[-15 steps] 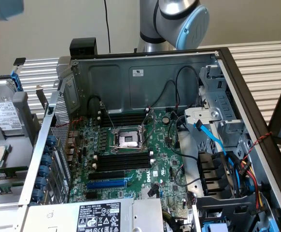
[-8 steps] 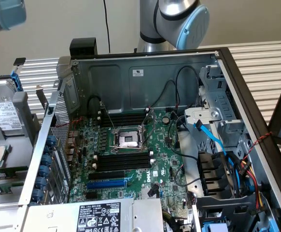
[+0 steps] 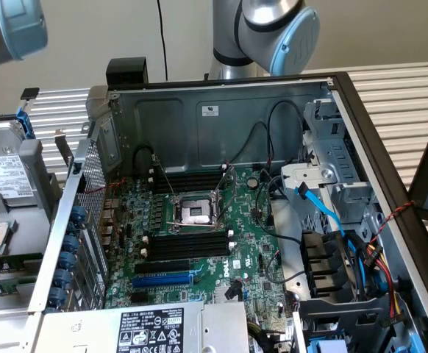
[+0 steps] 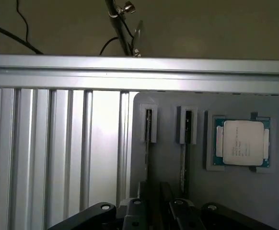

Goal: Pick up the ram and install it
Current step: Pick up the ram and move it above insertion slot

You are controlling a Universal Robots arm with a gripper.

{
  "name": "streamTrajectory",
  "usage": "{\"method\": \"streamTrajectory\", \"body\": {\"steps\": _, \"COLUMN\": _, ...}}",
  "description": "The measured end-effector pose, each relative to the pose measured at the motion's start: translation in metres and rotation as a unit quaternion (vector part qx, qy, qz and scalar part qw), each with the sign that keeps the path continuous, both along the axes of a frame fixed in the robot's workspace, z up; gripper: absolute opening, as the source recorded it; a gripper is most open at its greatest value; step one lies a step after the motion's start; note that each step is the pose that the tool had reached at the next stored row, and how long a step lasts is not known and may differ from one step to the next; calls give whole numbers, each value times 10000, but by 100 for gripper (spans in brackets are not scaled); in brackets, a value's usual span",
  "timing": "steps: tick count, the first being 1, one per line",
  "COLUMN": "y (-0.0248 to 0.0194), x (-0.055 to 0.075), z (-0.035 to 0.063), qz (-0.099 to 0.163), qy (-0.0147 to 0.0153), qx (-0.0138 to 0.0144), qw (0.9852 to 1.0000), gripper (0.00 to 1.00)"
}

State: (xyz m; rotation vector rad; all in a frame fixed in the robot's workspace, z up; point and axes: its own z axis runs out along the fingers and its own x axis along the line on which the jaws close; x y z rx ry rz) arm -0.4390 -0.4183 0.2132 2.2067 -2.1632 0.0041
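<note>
Ram (image 4: 147, 139): thin dark stick, standing on edge in a narrow slot of the grey holder (image 4: 235, 191); not in the computer.
Second stick (image 4: 185, 143): same kind, in the neighbouring slot, just beside the first.
Processor (image 4: 243, 143): silver-topped, lying flat in a square recess of the same holder, beyond the second stick.
Holder's place: on the ribbed aluminium table (image 4: 58, 153), near its rail.
Gripper (image 4: 156, 212): above the near end of the holder, close to the two sticks; fingers apart, clamped on nothing.
Arm (image 3: 273, 29): grey with blue caps, behind the back wall of the case (image 3: 221, 110).
Case: open, side panel off, motherboard (image 3: 254, 257) exposed.
Memory slots (image 3: 188, 243): long, black, white latches at the ends, on both sides of the processor socket (image 3: 195, 213).
Expansion slot (image 3: 162, 279): blue, nearer the camera than the memory slots.
</note>
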Motion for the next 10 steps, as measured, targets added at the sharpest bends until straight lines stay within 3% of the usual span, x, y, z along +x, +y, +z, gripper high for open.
{"method": "streamTrajectory", "body": {"steps": 10, "y": -9, "x": 53, "z": -61, "qz": 55, "qy": -11, "qx": -14, "qw": 10000, "gripper": 24}}
